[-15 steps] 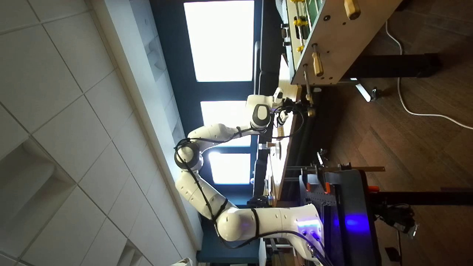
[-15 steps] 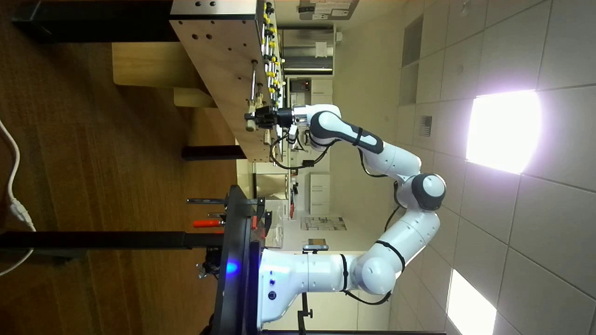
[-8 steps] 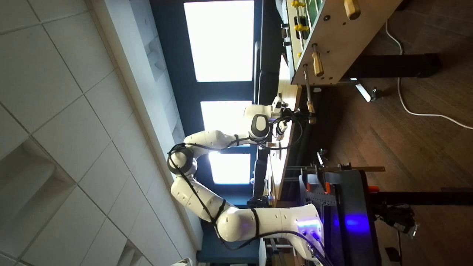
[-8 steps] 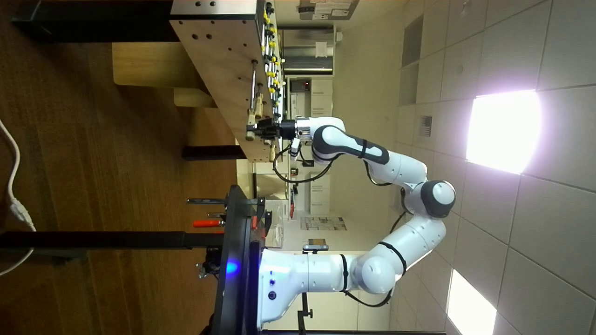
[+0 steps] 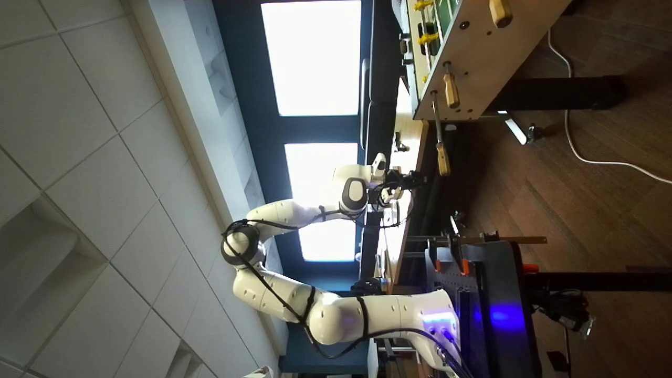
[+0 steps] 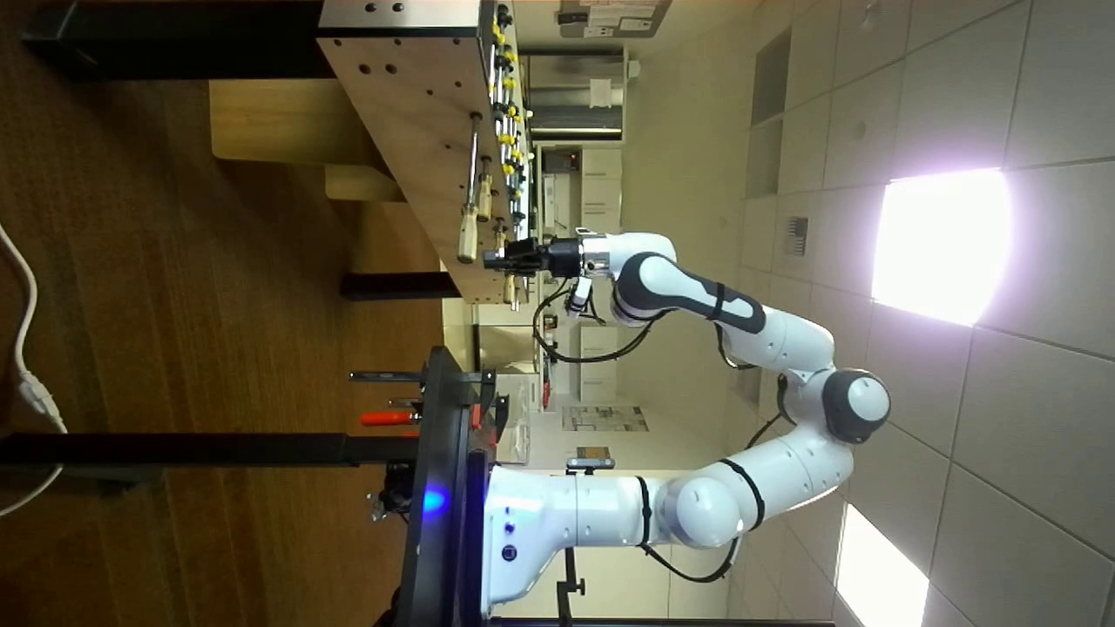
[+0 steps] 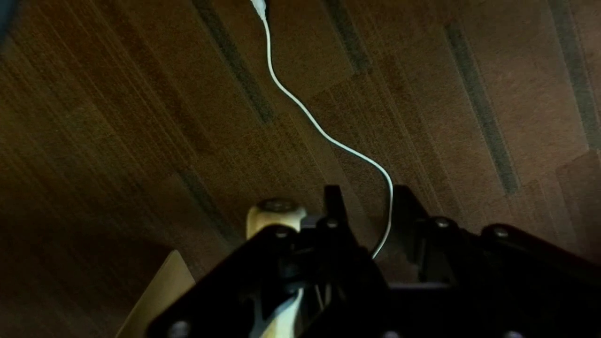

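One rod (image 6: 473,165) stands well out from the foosball cabinet (image 6: 405,126), its wooden handle (image 6: 468,235) at the free end. No prop shows beneath it; the cabinet wall presumably carries the rod where it passes through. A neighbouring handle (image 6: 485,198) sits closer in, its rod being less extended.

The end effector (image 7: 369,199) holds nothing: its jaws stand part-way apart, with floor (image 7: 141,117) and a white cord (image 7: 269,49) visible through the gap. The wooden handle lies outside the jaws, just beside them in the wrist view; both exterior views show the end effector apart from it and slightly higher.

The arm (image 6: 784,344) is mounted on a dark bench (image 6: 435,453). A red-handled clamp (image 6: 389,419) at the bench edge likely serves to keep the mounting from shifting.
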### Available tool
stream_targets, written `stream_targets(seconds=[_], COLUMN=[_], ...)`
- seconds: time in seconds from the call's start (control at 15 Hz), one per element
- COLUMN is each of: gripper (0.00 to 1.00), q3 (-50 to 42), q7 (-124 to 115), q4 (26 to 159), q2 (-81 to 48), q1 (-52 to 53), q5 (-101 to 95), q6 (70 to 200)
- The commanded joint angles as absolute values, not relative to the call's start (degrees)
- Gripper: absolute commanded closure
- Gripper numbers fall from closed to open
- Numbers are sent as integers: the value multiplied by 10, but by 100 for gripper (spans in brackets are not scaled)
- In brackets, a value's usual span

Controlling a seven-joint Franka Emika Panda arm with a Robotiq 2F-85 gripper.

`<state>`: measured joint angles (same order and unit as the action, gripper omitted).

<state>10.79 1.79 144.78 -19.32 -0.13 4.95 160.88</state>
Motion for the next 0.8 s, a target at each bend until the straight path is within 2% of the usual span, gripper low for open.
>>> stream_targets(seconds=[0.0,0.33,0.73], gripper=[37,0,0], q3=[137,116,104], q7=[21,-11,-24], q4=[1496,1484,1428], q2=[-56,73,171], q1=[13,58,65], q5=[85,37,14], q6=[1528,1398,1258])
